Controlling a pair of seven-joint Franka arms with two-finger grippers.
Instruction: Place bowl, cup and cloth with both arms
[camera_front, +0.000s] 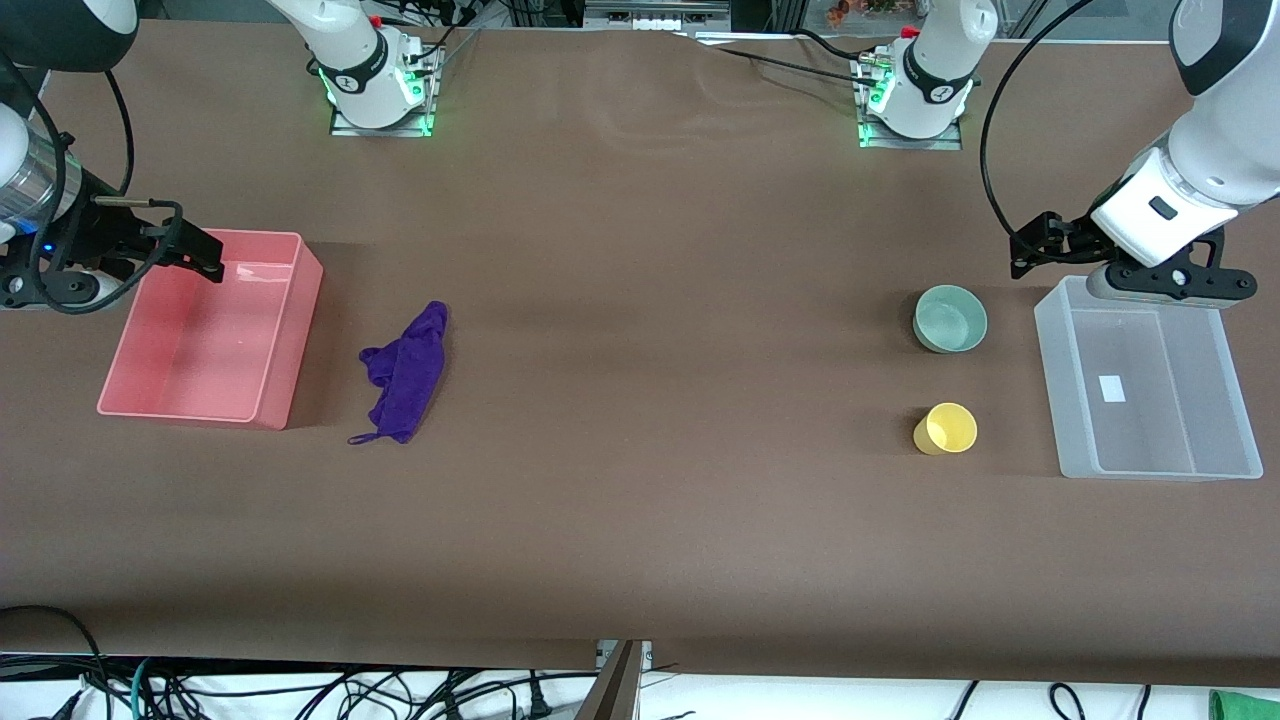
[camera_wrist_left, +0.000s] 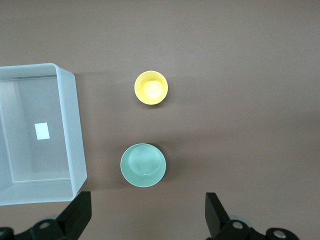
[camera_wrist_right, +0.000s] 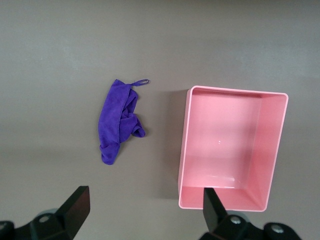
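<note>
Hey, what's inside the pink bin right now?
Nothing: the pink bin shows only its bare floor. The cloth lies on the table beside it. The right end effector hangs over its rim, hiding one corner.

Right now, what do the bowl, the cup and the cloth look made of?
The bowl: probably glazed ceramic or glossy plastic, with a smooth mint sheen. The cup: likely plastic, uniform bright yellow, thin-walled. The cloth: soft purple fabric, perhaps microfibre, crumpled in folds with a sewn loop.

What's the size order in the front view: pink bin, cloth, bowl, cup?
Largest to smallest, as they look:
1. pink bin
2. cloth
3. bowl
4. cup
The bowl beats the cup only slightly, though the cup is nearer the camera.
</note>
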